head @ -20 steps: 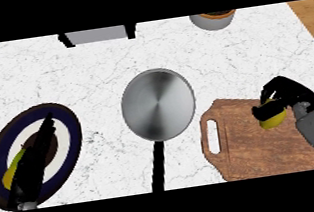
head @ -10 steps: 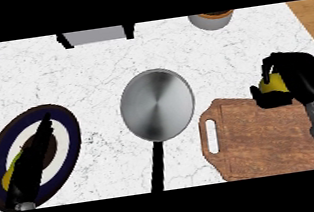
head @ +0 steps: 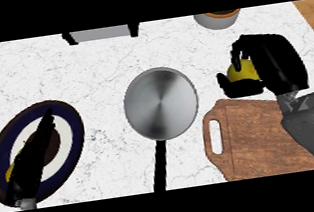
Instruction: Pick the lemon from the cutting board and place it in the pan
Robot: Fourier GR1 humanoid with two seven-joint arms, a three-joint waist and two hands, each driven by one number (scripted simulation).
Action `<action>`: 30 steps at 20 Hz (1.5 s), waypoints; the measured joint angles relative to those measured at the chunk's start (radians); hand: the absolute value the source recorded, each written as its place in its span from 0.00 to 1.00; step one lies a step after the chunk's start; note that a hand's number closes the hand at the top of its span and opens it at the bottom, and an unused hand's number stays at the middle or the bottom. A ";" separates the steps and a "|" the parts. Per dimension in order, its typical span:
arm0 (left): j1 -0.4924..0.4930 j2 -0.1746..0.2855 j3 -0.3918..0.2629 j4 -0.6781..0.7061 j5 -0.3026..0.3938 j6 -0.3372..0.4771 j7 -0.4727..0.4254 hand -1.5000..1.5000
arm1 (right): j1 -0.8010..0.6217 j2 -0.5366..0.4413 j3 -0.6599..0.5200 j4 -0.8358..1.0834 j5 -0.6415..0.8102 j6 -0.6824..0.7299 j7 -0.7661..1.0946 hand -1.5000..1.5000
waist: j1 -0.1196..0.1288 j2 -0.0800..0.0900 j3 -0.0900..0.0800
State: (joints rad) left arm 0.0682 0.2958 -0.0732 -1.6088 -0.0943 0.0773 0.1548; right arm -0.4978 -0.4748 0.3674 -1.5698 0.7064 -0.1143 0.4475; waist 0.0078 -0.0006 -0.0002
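Right hand: black right hand [head: 274,60], fingers curled round the yellow lemon [head: 242,72].
Lemon: held just past the far edge of the brown wooden cutting board [head: 258,141], right of the round steel pan [head: 161,102], not in it.
Left hand: black left hand [head: 36,154], fingers straight, over the dark-rimmed plate [head: 71,121].

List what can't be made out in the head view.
The lemon: mostly covered by the right hand's curled fingers; only a yellow patch shows.
A yellow item on the plate: hidden under the resting left hand.
The grey box and round container: cut off by the top edge.
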 measured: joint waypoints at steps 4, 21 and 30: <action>-0.014 -0.004 0.004 0.010 -0.004 -0.012 -0.006 0.50 | -0.110 0.127 0.005 0.115 -0.001 0.011 0.000 1.00 | 0.007 0.002 0.000; -0.047 -0.027 -0.010 -0.001 -0.032 -0.034 0.005 0.50 | -0.475 0.463 0.017 0.947 -0.054 -0.108 -0.164 1.00 | 0.061 0.019 0.000; -0.085 -0.041 -0.027 0.020 -0.038 -0.047 -0.002 0.50 | -0.436 0.474 -0.080 1.043 -0.415 -0.105 -0.233 0.00 | 0.105 0.032 0.002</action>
State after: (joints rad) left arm -0.0167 0.2551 -0.0997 -1.5885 -0.1327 0.0306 0.1531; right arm -0.9339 -0.0011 0.2871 -0.5269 0.2913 -0.2196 0.2146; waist 0.1125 0.0317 0.0021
